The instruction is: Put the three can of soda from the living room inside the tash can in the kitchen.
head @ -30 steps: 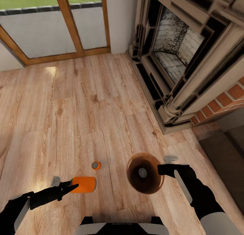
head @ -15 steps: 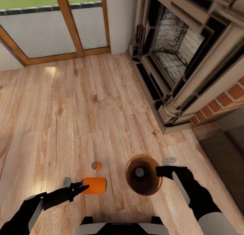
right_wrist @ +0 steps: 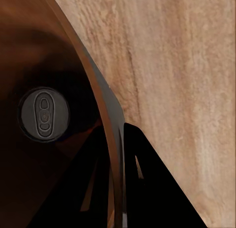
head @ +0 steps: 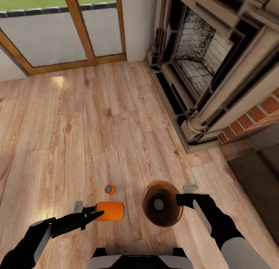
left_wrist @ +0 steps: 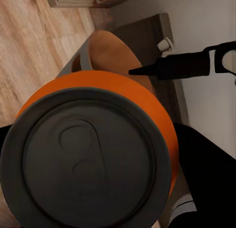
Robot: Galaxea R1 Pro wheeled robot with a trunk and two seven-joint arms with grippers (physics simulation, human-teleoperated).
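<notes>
In the lower middle of the head view, the left gripper (head: 94, 213) is clenching an orange soda can with a dark grey top (head: 110, 211), holding it on its side, just left of the round brown bin with glossy amber-wood walls (head: 162, 203). The left wrist view is showing that held can (left_wrist: 96, 149) end-on, its grey pull-tab lid facing the camera, with the bin (left_wrist: 105, 53) beyond it. The right gripper (head: 182, 199) is gripping the bin's rim at its right side; in the right wrist view its dark fingers (right_wrist: 147, 188) are straddling the thin bin wall (right_wrist: 105, 114), one inside and one outside. A second orange can (head: 158, 204) is standing upright inside the bin, its grey top (right_wrist: 44, 114) facing up from the dark bottom. A third orange can (head: 109, 189) is standing upright on the pale wood plank floor (head: 77, 125), just above the held can in the frame. A brick fireplace with a stone surround (head: 209, 67) is occupying the upper right, and wood-framed glass doors (head: 58, 28) the upper left.
</notes>
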